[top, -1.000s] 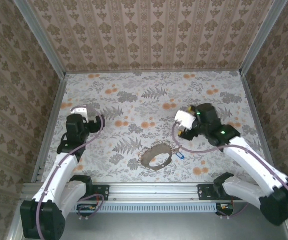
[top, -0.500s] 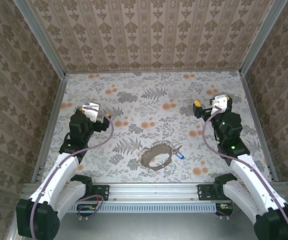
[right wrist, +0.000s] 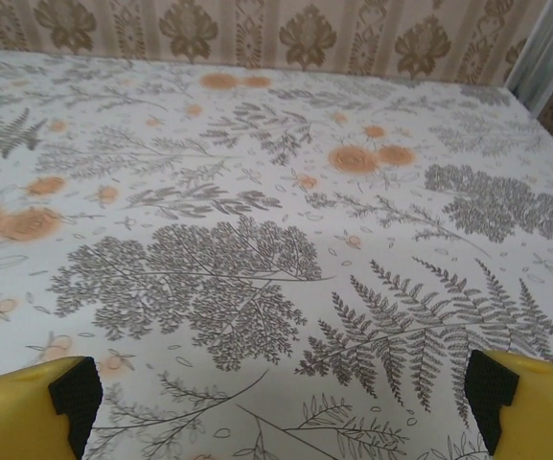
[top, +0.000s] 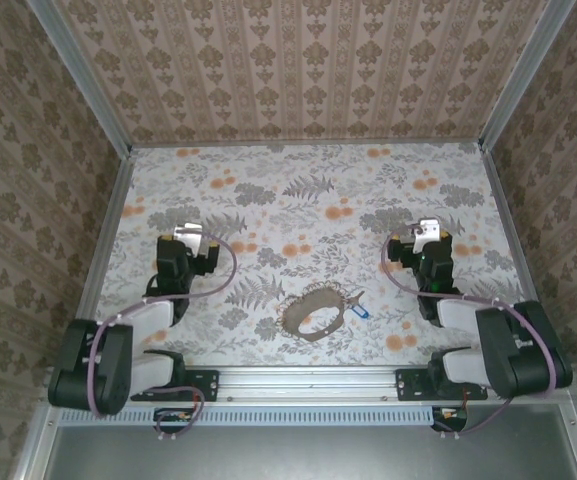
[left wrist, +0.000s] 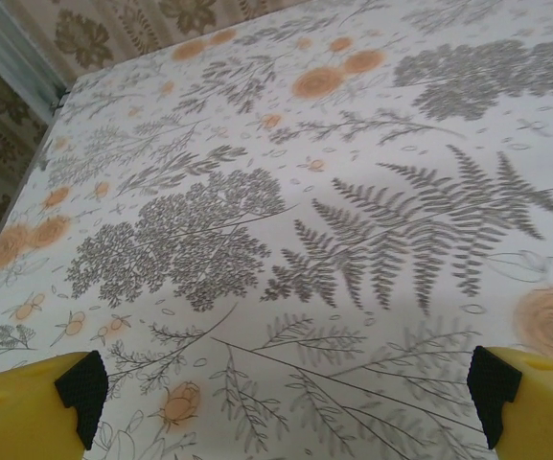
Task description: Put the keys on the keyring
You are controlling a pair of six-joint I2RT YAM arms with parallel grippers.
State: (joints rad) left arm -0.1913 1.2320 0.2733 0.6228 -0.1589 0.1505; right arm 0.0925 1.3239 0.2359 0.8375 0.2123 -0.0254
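Observation:
The keyring [top: 313, 312], a floppy brownish-grey oval band, lies on the flowered table near the front middle. A tiny key with a blue head [top: 360, 310] rests against the band's right end; whether it is threaded onto the band is too small to tell. My left gripper [top: 196, 250] reaches forward over the table at the left, well away from the band. Its jaws stand open in the left wrist view [left wrist: 288, 402], with only tablecloth between the yellow fingertips [left wrist: 80, 383]. My right gripper [top: 415, 248] reaches forward at the right, also open [right wrist: 283, 402], fingertips [right wrist: 492, 388] empty.
The flowered cloth [top: 298, 210] covers the table, and patterned walls [top: 298, 70] close it in at the back and both sides. A metal rail [top: 308, 382] runs along the near edge between the two arm bases.
The right arm pulled away from beside the keyring, swung right and came down lower. The left arm came down too. Keyring and key have not moved.

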